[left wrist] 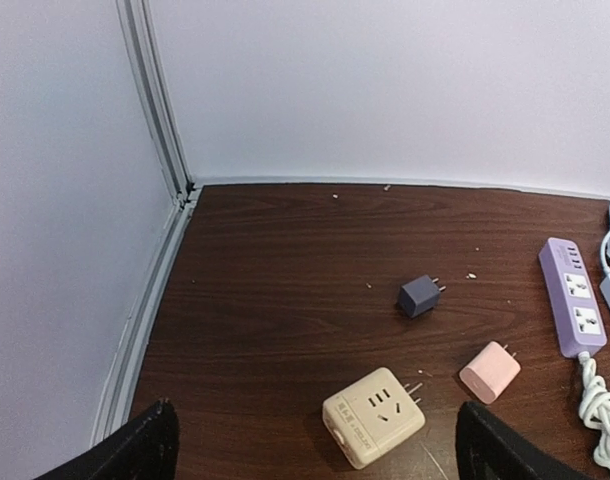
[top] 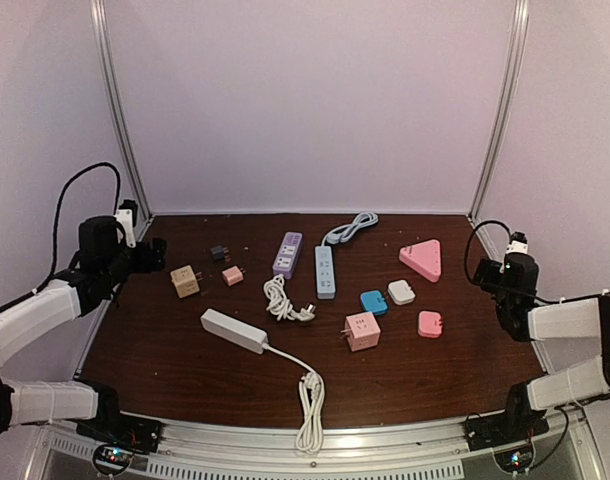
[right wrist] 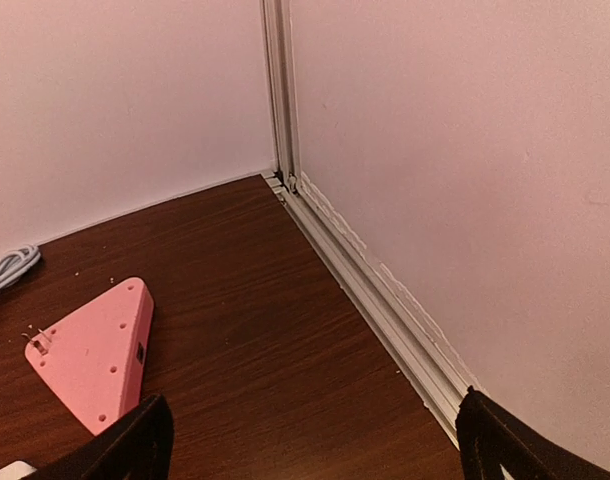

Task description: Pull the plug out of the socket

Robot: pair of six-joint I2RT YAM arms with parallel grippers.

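Brown worktop point(top: 435, 370), left claw point(top: 148, 256) spread wide near cream cube socket point(top: 185, 281), right claw point(top: 488, 273) spread wide near pink triangular socket point(top: 422, 259).

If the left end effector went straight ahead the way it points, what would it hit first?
Probably the bare table, far ahead near the back wall; depth is unclear, so it might touch the wall first.
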